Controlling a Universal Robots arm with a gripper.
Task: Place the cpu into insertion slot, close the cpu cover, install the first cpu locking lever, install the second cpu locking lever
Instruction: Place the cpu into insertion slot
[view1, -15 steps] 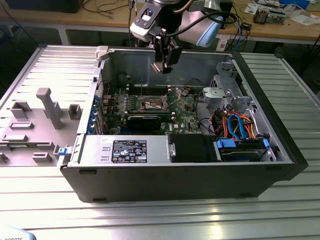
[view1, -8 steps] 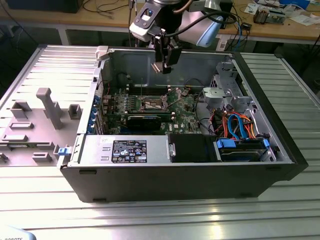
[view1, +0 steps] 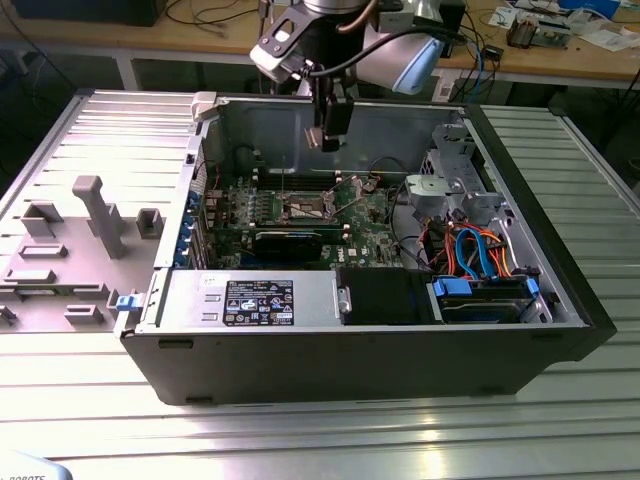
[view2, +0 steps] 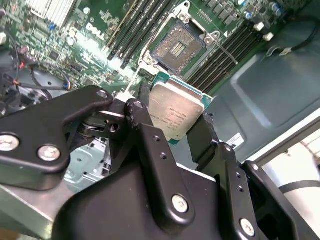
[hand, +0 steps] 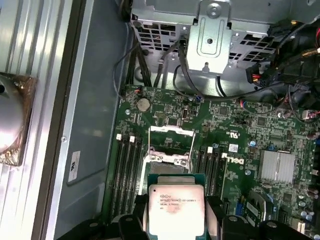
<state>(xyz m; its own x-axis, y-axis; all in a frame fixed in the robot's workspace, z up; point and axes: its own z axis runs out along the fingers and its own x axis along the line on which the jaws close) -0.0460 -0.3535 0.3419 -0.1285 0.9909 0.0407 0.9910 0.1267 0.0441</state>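
My gripper (view1: 328, 138) hangs inside the open computer case, above the green motherboard (view1: 375, 215). It is shut on the cpu (view2: 175, 112), a flat square chip with a silver-grey top, gripped on two opposite edges by the black fingers (view2: 141, 125). In both wrist views the cpu (hand: 175, 207) is in the air, just short of the insertion slot (view2: 177, 47) and not touching it. The slot's dark centre lies uncovered. The cpu cover (hand: 171, 137), a thin silvery frame, is swung open beside the insertion slot (hand: 166, 159). A thin locking lever (view2: 226, 48) lies off to one side.
Long memory slots (hand: 127, 170) flank the socket on both sides. A black expansion card (view1: 290, 243) sits nearer the case's front wall. A drive cage (view1: 455, 180) with orange and blue cables (view1: 475, 250) fills the exterior view's right. A grey fixture tray (view1: 70, 240) lies outside at the left.
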